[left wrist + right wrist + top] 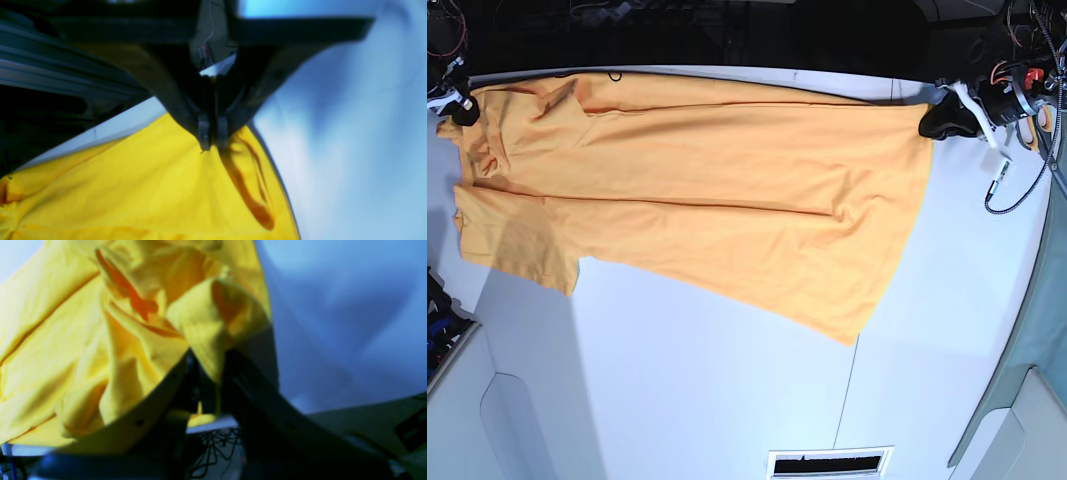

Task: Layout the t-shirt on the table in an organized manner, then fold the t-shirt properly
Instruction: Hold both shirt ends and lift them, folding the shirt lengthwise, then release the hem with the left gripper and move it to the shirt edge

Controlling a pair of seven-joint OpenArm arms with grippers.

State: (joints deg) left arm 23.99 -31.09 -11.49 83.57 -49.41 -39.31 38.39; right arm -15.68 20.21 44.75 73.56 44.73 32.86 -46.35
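The left gripper (212, 146) has its jaws pressed together on a pinch of the large orange-yellow cotton t-shirt (697, 210), the cloth fanning out from the tips in taut creases; in the base view this arm sits at the far right of the tabletop, at what looks like a hem corner. The right gripper (210, 380) likewise has its jaws clamped on a bunched fold of the same fabric, which billows up crumpled above them; in the base view it sits at the far left corner (457, 105), near the sleeve and shoulder end. Between the 2 grips the shirt is stretched sideways along the far edge of the wide smooth white tabletop (727, 400), its far edge drawn fairly straight, while the near edge runs slanted and 1 short sleeve lies folded near the left side. The body rests mostly flat, with long shallow wrinkles across it and some bunching at the left end. As a judgement, the layout step is well under way but not finished: the shirt is spread, yet skewed and rumpled, and no fold has been made, so squaring it and all the folding are left. Both arms reach to the far corners, spread wide apart, wrists low over the surface.
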